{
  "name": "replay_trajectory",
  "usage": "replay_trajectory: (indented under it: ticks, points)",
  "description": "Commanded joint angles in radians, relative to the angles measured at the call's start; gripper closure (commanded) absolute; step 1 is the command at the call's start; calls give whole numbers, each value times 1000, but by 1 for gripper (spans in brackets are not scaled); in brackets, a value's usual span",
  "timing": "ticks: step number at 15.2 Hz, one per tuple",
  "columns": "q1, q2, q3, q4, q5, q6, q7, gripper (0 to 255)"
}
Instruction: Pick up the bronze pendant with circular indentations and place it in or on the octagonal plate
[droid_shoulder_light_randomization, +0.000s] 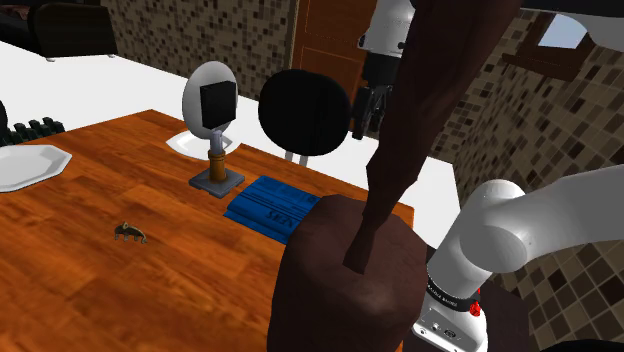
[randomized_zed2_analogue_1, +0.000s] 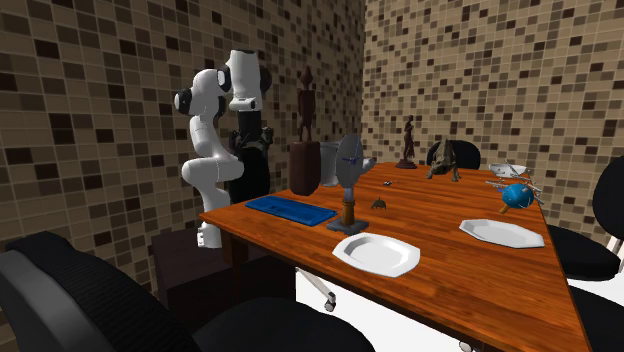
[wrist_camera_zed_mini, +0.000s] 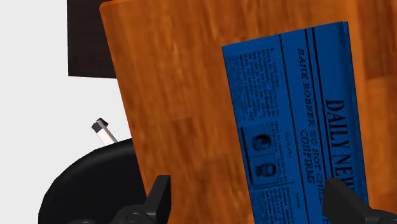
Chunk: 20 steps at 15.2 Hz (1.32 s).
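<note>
The orange-brown wooden table carries 1 blue newspaper, lying flat near the edge by the arm (its print and 2 small portraits show in the wrist view). Just beside the paper stands an oval piece on a stand. There are 2 plates with angled rims: a white plate close behind the stand and a second white plate well apart. A small dark pendant lies on bare wood off to one side of them. A dark brown block stands beside the newspaper.
</note>
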Motion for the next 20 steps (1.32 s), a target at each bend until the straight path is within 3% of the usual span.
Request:
replay_trajectory:
  ticks: [1, 11, 20]
  points:
    - [0, 0, 0, 0, 0, 0, 0, 0]
    - [82, 246, 130, 41, 74, 271, 18, 0]
    - [137, 511, 245, 168, 67, 469, 50, 0]
